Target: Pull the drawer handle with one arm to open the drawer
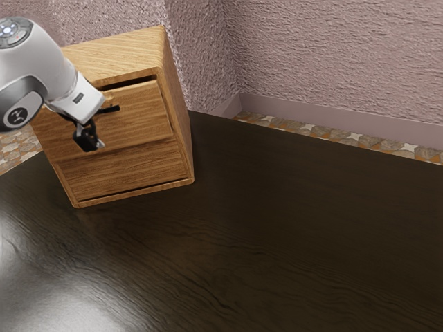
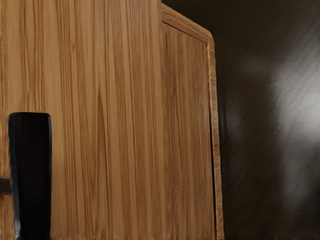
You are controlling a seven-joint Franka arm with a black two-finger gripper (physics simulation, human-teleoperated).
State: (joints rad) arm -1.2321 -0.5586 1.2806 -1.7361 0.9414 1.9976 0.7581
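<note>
Exterior view: the black drawer handle (image 1: pixel 109 108) runs lengthwise across the upper drawer (image 1: pixel 142 114), its near end hidden behind the arm. A dark gap lines that drawer's top edge. The gripper (image 1: pixel 88 140) hangs against the drawer front just below the handle; I cannot tell whether it is apart or together. The wooden cabinet (image 1: pixel 176 104) stands at the upper left on the dark bench (image 1: pixel 277 228).

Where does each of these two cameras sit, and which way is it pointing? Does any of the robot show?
Exterior view: beside and above the dark glossy table, looking down at the light wooden two-drawer cabinet; the white arm and black gripper show.
Wrist view: on the hand, facing the cabinet's wood front close up; a black bar there, which I cannot identify.
Shared: the cabinet and the table.
</note>
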